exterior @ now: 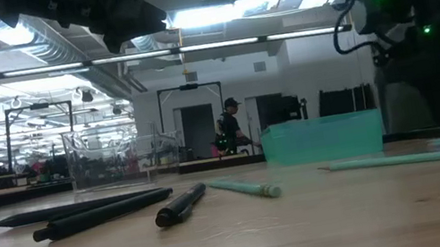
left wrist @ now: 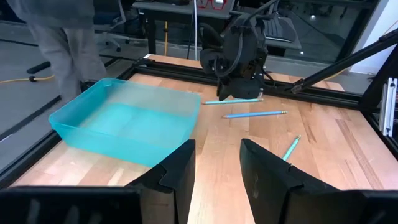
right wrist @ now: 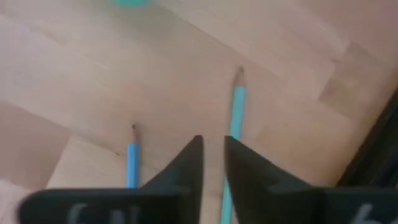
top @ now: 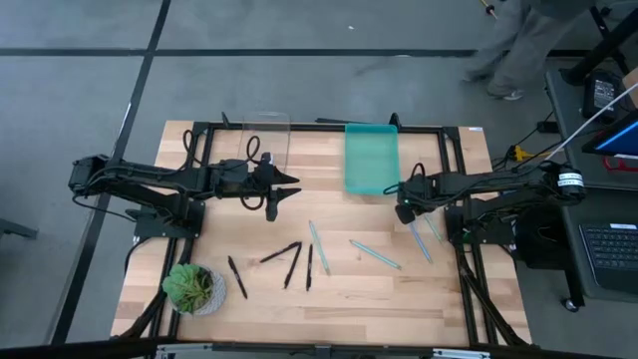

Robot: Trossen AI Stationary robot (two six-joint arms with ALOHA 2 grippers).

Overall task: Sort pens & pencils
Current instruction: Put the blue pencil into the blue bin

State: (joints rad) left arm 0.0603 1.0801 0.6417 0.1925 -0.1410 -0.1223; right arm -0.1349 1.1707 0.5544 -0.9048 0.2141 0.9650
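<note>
Thin straight sticks are scattered over the wooden counter (top: 329,289). Four black sticks (top: 291,261) are seen in the front middle, some overlapping near their ends, one apart near a potted plant (top: 191,289). Light blue sticks (top: 375,254) with wooden sharpened tips are laid further right, two of them under the right gripper (right wrist: 212,163), whose jaws are held slightly apart with nothing between them, just above the counter. A teal tray (top: 371,158) and a clear box (top: 261,140) are placed at the back. The left gripper (left wrist: 217,165) is held above the counter beside the clear box, its jaws spread and empty.
</note>
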